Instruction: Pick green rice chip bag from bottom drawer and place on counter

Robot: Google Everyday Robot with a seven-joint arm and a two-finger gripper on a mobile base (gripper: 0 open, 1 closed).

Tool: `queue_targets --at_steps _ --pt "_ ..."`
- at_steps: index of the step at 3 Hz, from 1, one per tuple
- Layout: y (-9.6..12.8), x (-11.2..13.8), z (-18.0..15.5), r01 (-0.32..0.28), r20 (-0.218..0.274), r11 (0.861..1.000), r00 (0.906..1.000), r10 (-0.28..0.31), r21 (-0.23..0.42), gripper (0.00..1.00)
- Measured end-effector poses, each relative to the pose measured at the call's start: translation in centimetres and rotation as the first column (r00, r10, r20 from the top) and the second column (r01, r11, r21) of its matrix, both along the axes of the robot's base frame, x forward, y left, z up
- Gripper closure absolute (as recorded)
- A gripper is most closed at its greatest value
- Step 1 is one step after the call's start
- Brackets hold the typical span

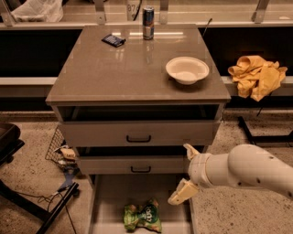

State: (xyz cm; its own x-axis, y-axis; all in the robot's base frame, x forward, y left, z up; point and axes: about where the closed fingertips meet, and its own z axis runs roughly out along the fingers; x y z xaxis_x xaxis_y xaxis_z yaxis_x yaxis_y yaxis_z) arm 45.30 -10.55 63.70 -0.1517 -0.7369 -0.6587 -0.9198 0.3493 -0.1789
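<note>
Holding the gripper (185, 172) level with the right end of the middle drawer (128, 164) and over the right wall of the bottom drawer (112, 194), spreading both pale fingers wide, one pointing up and one down, and gripping nothing; reaching in from the right edge on a thick white arm (249, 171). Starting at far left, passing a white plastic bag (34, 9) at the top edge, then black stand legs (39, 212) and a wire basket (56, 147) lying on the speckled floor (32, 169). Moving on to the counter (114, 77), finding a small dark packet (113, 40) near its back left, a can (148, 22) standing upright at the back edge, and a white bowl (187, 70) sitting near the right edge. Coming down the front, finding the top drawer (137, 133) and the middle one pulled out slightly, the bottom drawer pulled out far. Seeing the green rice chip bag (143, 215) lying crumpled on that drawer's floor, near the front, down and left of the gripper and apart from it. Ending at far right with a yellow cloth (256, 75) heaped just beside the counter.
</note>
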Motion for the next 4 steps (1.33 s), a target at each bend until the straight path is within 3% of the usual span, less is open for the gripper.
queue_targets --at_steps 1,2,3,4 --pt "0.6 3.5 -3.7 0.048 0.064 0.999 0.9969 -0.047 -0.009 0.00" --pt "0.2 5.7 -3.1 0.100 0.135 0.995 0.9860 -0.098 -0.005 0.00" --pt "0.2 5.7 -3.1 0.100 0.135 0.995 0.9860 -0.098 -0.005 0.00" --pt "0.8 5.4 -5.6 0.072 0.136 0.997 0.9885 -0.066 -0.037 0.00"
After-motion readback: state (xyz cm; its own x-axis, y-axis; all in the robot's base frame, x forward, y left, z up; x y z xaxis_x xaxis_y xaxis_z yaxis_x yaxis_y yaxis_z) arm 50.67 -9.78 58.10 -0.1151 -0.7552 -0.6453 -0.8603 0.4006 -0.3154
